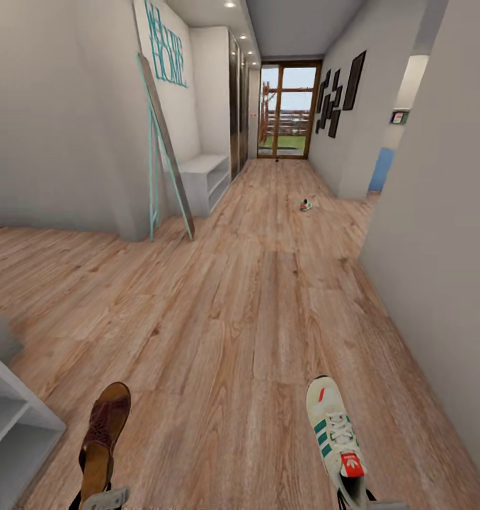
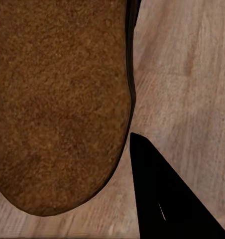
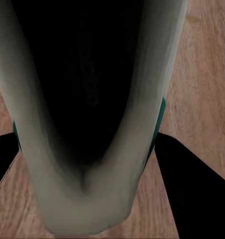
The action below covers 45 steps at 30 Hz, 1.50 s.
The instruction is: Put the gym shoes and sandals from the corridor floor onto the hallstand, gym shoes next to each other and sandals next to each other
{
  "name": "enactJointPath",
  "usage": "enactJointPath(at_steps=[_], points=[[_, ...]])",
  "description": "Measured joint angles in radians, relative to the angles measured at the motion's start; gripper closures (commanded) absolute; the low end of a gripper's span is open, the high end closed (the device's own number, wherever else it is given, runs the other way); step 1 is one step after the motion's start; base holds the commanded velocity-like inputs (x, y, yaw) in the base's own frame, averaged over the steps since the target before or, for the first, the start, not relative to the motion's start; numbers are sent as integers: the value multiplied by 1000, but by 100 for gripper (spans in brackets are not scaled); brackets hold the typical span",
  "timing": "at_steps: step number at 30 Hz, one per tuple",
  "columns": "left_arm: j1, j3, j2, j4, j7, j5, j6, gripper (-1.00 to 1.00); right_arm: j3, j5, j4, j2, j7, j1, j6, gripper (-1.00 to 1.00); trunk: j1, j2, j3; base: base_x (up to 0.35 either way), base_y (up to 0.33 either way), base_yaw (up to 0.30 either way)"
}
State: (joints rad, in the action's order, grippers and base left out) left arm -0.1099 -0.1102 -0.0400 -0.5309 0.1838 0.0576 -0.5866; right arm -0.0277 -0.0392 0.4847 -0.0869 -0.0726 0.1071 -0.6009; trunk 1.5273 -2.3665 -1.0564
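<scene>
**One shoe in each hand, rack at the lower left**

We look down the corridor with a load in each arm. At the bottom left of the head view our left end effector holds one sandal by its heel, toe pointing up the frame; the left wrist view shows its tan footbed close against a dark finger, so we judge the jaws closed on it. At the bottom right the right end effector holds one gym shoe the same way, and in the right wrist view the shoe's heel opening sits between the two dark fingers, clamped. Gripping at the heel keeps each shoe lengthways ahead of us, ready to slide onto a shelf.

We count one sandal and one gym shoe in hand. One more small thing lies on the wooden floor far up the corridor, right of centre; it looks like another gym shoe, though too small to be sure.

A pale shelf unit shows at the lower left edge, probably the rack. A white bench stands farther up on the left.
</scene>
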Motion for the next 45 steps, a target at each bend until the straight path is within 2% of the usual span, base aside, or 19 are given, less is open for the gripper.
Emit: enactJointPath(at_steps=[7, 45], points=[[0, -1, 0, -4, 1, 0, -3, 100, 0, 0, 0, 0, 0, 0, 0, 100, 27, -49, -22, 0, 0, 279], [0, -1, 0, 4, 1, 1, -3, 100, 0, 0, 0, 0, 0, 0, 0, 100, 27, -49, -22, 0, 0, 279]])
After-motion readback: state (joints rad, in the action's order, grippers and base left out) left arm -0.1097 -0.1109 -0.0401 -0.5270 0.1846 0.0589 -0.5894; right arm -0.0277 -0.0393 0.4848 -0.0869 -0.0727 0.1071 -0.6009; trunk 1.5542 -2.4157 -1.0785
